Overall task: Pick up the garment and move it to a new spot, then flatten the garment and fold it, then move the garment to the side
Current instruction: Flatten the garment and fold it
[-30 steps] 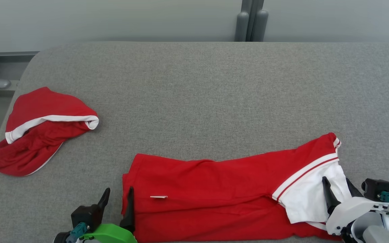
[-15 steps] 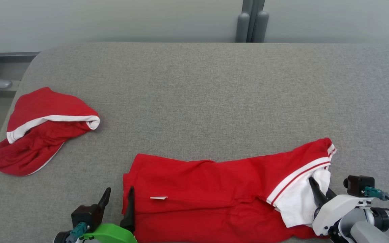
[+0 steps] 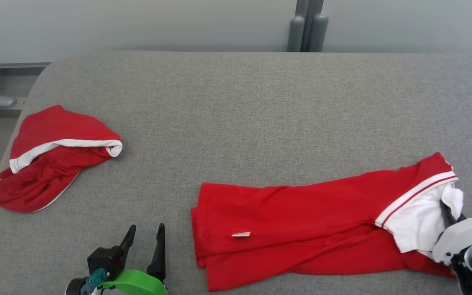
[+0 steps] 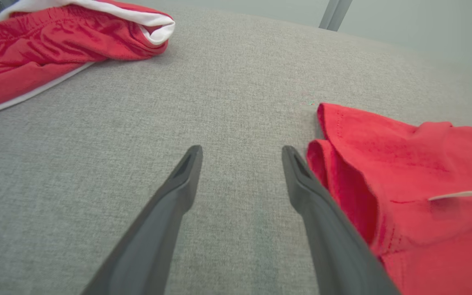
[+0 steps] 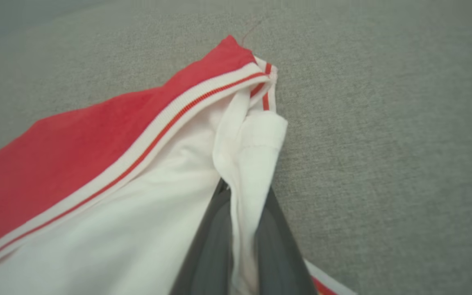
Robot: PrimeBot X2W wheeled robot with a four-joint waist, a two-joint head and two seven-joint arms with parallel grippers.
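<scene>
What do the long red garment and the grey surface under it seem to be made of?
Long red garment: soft, matte knit fabric, possibly polyester or cotton jersey; it drapes limply and creases, with a ribbed striped band. Grey surface: matte woven cloth, upholstery-like; a flecked weave shows up close.

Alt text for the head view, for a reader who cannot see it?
The right gripper is shut on the white end of a long red garment lying on a grey padded surface. The left gripper is open beside its other end; a second, crumpled red garment lies at far left.
</scene>
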